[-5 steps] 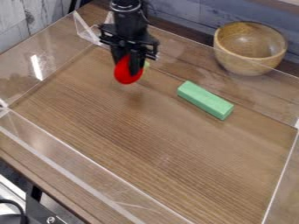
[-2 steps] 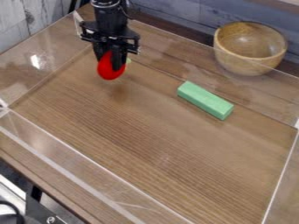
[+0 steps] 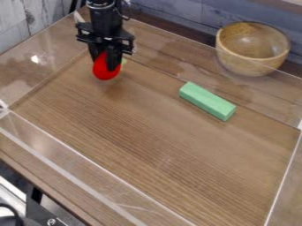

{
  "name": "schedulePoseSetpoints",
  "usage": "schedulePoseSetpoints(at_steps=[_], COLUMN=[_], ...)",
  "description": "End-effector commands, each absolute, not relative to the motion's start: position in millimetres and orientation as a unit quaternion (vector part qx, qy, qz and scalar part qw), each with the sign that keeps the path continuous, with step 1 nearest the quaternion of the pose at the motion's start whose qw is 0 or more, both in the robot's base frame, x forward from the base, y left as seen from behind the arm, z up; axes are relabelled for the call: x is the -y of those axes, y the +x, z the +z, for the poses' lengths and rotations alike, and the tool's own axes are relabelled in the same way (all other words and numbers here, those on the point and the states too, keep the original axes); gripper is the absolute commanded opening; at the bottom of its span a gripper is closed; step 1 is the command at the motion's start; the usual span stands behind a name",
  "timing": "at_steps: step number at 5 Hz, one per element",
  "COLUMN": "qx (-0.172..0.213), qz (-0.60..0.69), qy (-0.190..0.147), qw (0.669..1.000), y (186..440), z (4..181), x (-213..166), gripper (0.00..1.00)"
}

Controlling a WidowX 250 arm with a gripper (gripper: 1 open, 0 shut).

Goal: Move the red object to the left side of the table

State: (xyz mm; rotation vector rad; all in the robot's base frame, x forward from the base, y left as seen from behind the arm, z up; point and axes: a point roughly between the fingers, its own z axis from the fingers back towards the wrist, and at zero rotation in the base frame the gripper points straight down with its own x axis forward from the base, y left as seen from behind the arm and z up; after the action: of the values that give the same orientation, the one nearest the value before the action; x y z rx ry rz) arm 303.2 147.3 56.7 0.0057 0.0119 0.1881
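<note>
I see a pale green block point(image 3: 207, 101) lying mid-surface and a round wooden bowl point(image 3: 252, 48) at the far right, both well apart from my pincer point(image 3: 106, 64); it points down, clenched on the glossy red object point(image 3: 106, 68) over the wood-grain surface point(image 3: 141, 159), far left.

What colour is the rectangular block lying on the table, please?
Pale green; the block shows clearly in the camera view.

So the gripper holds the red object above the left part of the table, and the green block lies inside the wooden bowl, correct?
Not quite. In the camera view the green block lies on the table, apart from the wooden bowl. The rest holds: the gripper is shut on the red object over the left part.
</note>
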Motion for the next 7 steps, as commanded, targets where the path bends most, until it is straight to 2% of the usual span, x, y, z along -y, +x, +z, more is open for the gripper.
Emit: schedulePoseSetpoints(at_steps=[1, 3, 4, 7], qx=[0.018, 0.005, -0.005, -0.045], qz=[0.102, 0.113, 0.121, 0.152], qy=[0.014, 0.009, 0.005, -0.013], qw=[0.995, 0.994, 0.993, 0.987], y=[311, 310, 308, 301], z=[70.4, 64.3, 61.4, 53.1], x=[-161, -170, -175, -191], gripper=[0.00, 0.00, 1.00, 1.00])
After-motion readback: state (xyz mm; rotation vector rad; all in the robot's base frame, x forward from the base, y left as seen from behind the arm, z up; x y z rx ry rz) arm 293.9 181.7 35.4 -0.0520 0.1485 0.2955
